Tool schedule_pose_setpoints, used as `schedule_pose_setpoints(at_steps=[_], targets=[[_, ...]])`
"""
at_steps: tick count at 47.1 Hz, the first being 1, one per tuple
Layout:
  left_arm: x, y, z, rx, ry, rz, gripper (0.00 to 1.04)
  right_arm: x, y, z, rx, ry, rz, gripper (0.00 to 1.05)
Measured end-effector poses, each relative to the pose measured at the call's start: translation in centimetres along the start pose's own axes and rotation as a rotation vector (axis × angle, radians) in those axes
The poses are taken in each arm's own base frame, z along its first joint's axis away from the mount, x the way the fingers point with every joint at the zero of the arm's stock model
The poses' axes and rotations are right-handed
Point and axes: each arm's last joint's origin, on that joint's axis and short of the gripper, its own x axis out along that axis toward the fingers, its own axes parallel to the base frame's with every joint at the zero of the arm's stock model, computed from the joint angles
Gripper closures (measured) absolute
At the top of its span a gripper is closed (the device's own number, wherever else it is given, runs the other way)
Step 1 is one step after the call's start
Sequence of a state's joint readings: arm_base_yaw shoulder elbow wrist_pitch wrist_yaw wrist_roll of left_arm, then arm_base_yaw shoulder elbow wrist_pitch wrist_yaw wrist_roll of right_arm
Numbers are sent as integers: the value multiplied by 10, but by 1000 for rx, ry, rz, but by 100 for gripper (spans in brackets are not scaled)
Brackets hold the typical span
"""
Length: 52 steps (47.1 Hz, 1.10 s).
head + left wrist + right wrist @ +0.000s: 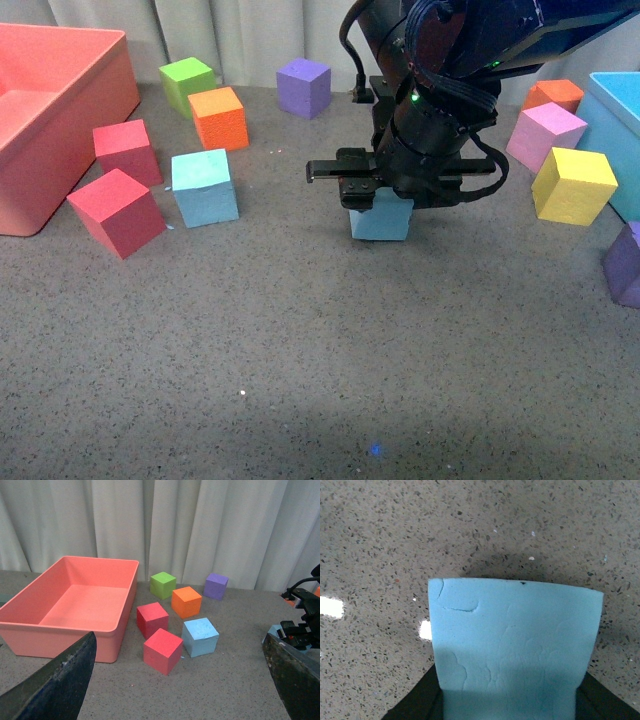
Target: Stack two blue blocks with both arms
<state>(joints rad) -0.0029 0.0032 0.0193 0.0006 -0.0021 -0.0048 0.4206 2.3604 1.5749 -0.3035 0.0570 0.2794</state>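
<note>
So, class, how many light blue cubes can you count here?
2. One light blue cube stands at the left, beside a red cube. The second blue cube is mid-table, in the right hand. The arm may hide more.

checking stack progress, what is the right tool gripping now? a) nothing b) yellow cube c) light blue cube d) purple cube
c: the right tool sits down over a light blue cube, and the right wrist view shows that cube held between the tool's two dark pads.
</note>
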Motion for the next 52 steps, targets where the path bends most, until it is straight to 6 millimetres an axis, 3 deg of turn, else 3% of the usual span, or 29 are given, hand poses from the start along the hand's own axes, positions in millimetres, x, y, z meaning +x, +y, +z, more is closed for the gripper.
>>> schedule_pose_setpoints(at_steps=[7,12,20,24,28,31,34,38,45,52], targets=[[0,0,0,0,0,0,7,-3,2,0,-2,-33,33,31],[0,0,0,0,0,0,7,-19,-1,-3,-4,-93,59,10],[0,0,0,0,0,0,7,-62,-10,3,23,-259,60,10],[0,0,0,0,0,0,7,-64,-19,0,-1,-567,-89,21],[0,0,0,0,0,1,7,-71,-46,-38,-3,-849,-161,39],[0,0,0,0,0,1,7,-87,-62,-54,8,-961,-166,50],[0,0,0,0,0,0,7,-121,-78,-70,22,-1085,-162,64],[0,0,0,0,0,0,7,-147,-95,-89,25,-1122,-173,82],[0,0,0,0,0,0,7,-157,-108,-122,8,-1076,-173,104],[0,0,0,0,0,0,7,-183,-118,-146,3,-1071,-171,104]])
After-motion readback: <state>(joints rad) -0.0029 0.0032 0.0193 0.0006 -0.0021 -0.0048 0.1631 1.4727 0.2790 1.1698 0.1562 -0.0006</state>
